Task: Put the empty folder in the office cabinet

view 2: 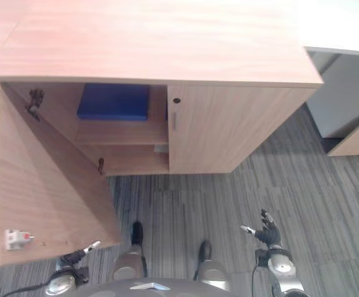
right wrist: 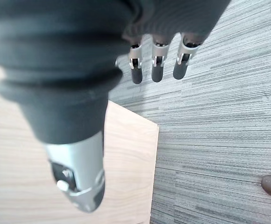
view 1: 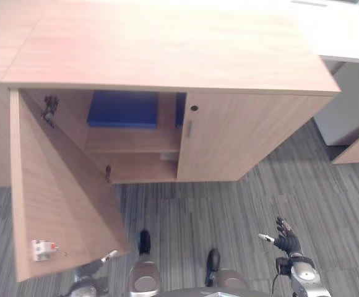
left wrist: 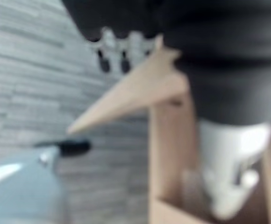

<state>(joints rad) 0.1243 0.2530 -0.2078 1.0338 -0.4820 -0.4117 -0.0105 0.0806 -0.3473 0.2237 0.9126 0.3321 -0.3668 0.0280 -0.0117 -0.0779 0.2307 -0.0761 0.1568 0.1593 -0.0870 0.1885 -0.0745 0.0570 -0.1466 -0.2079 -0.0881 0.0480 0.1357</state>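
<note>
Grey striped carpet (view 1: pixel 229 204) runs under a wooden office cabinet (view 1: pixel 167 49) whose left door (view 1: pixel 56 192) hangs open.

On the upper shelf (view 1: pixel 133 141) inside the open left compartment lies the blue folder (view 1: pixel 123 109), flat, with neither hand touching it; the right door (view 1: pixel 241 133) is closed. Near the bottom right, the right hand (view 1: pixel 285 239) hangs over the carpet with fingers straight and relaxed, holding nothing. At the near lower corner of the open door, the left hand (view 1: pixel 90 269) shows; its fingers are spread and do not grip the door edge.
</note>
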